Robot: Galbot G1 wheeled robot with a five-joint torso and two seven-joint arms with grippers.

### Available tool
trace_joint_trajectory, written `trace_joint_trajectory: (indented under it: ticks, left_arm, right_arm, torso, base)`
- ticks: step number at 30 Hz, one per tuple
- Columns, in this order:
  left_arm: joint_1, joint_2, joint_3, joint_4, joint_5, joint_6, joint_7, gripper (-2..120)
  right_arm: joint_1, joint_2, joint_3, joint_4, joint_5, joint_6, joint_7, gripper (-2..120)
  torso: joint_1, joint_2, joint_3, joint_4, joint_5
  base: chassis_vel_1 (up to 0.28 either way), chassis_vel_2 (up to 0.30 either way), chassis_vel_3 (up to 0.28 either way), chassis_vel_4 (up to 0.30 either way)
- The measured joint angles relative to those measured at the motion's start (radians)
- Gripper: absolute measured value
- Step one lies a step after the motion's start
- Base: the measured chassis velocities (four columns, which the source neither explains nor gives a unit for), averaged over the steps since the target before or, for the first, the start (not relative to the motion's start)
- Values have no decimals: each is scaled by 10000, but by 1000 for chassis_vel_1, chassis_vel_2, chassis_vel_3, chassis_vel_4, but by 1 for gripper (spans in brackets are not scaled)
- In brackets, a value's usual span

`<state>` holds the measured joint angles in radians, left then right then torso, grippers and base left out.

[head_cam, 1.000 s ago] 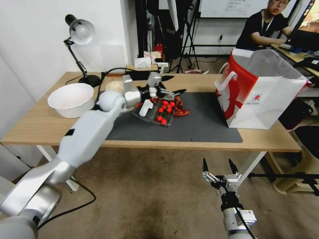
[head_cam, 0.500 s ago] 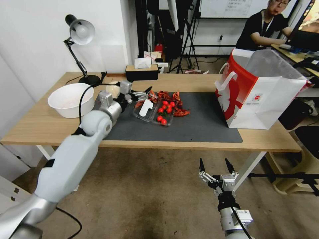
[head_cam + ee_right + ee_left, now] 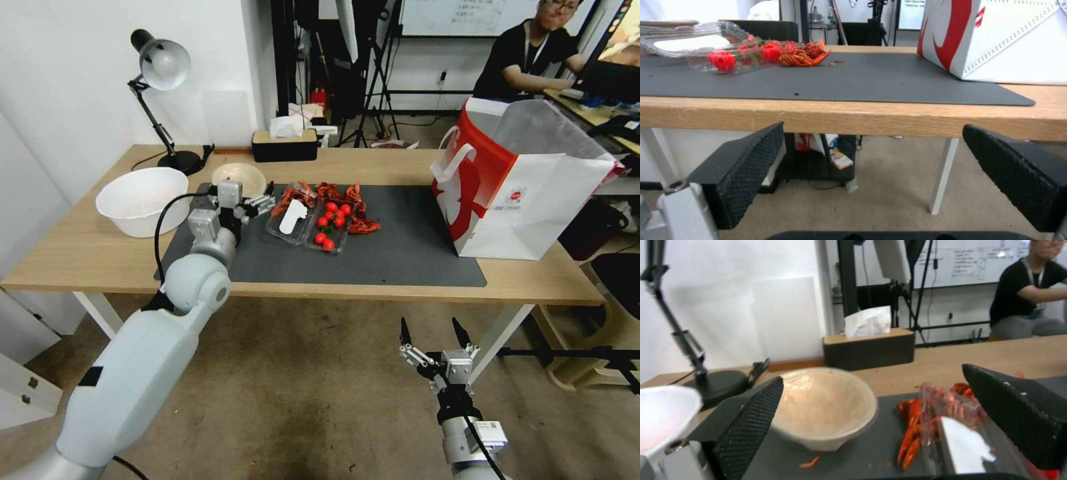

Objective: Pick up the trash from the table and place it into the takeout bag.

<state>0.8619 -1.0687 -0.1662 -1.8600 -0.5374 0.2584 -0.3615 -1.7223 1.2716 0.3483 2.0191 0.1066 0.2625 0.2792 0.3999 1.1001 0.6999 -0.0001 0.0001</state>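
Wooden table (image 3: 80, 257) with a grey mat (image 3: 400, 253) stands in a cluttered lab, lamp (image 3: 160, 67) and tissue box (image 3: 283, 143) along its far edge. Over the last second the left gripper (image 3: 257, 205) has drawn back leftward from above the tomato tray (image 3: 313, 227) and now hovers wide open and empty, near the beige bowl (image 3: 239, 177), probably its next trash. Bag (image 3: 527, 180) waits far right; right gripper (image 3: 433, 337) hangs wide open below the table's near edge.

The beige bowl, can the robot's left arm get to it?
Probably yes. The left gripper hangs open over the dark mat, right beside the beige bowl, and in the left wrist view the bowl sits just ahead with nothing between.
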Motion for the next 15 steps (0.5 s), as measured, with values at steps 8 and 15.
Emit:
trace_joint_trajectory:
  ticks: [8,15]
  left_arm:
    - [1074,-303,-472,-401,658,175,-264,100]
    - [2067,-701,-854,-749,1352,290,-325,100]
  right_arm:
    - [4,-44,5,4,23,6,4,100]
    - [18,-121,6,19,42,11,6,100]
  torso:
    - [0,0,0,1,0]
    - [0,0,0,0,0]
  base:
    - [0,0,0,0]
    - [0,0,0,0]
